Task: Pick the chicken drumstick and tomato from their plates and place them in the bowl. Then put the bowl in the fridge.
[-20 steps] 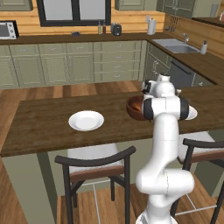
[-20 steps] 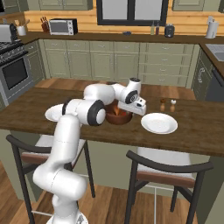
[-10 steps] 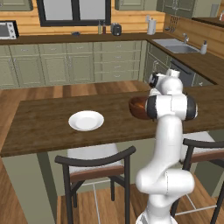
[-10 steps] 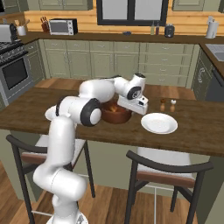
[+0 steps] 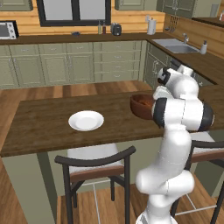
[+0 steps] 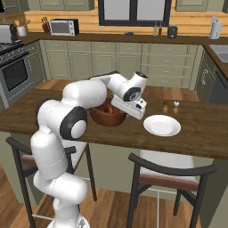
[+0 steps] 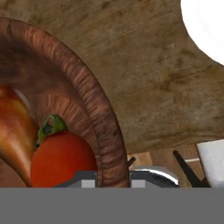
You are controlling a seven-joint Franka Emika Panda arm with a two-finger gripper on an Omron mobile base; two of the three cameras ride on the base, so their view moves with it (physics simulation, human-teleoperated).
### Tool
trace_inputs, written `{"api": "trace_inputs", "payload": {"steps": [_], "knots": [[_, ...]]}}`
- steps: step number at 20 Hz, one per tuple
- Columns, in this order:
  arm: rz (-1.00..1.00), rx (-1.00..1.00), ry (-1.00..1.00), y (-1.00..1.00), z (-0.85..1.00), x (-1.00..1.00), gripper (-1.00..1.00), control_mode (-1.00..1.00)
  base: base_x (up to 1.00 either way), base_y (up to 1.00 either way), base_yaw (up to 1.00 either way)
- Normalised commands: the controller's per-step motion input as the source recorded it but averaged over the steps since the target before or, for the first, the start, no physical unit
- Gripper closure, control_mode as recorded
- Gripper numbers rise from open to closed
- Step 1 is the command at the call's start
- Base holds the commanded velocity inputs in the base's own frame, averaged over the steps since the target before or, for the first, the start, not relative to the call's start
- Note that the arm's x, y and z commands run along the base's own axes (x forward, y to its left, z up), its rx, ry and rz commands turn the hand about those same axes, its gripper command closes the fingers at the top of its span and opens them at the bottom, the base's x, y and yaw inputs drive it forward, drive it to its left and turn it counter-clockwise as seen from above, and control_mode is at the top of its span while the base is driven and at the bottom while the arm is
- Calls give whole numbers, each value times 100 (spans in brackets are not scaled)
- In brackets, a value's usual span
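Left base view, bowl: the bowl (image 5: 141, 105) is held just above the wooden counter (image 5: 48, 122), its far side hidden behind the white arm; a plate (image 5: 86, 120) lies well apart from it along the counter.
Left base view, arm: the arm rises from the lower right, its upper links folded over and forward so the wrist ends low at the bowl's wall.
Right base view, bowl: the bowl (image 6: 107, 114) is between the arm's big shoulder link and another plate (image 6: 162, 125), near two small shakers (image 6: 171, 107).
Right base view, arm: the forearm reaches across and bends down; the gripper (image 6: 124, 112) meets the bowl's rim on the plate side, though the fingers themselves are hidden here.
Hand view, contents: the tomato (image 7: 61, 159) and the chicken drumstick (image 7: 15, 135) rest touching inside the bowl, so both picks look done.
Hand view, hand: the thick rim runs down between the two tips at the bottom edge, so the jaws are clamped on the bowl wall.
Handling: the bowl looks stiff, thick-walled and fairly heavy; a rim pinch probably lets it tilt, so the tomato may roll. Lift level and slowly.
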Motion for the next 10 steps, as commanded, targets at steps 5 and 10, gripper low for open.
{"api": "trace_inputs", "payload": {"steps": [5,10], "knots": [[-16,0,0,91,11,-100,100,-100,0,0,0],[-11,2,0,61,33,-100,100,-100,0,0,0]]}}
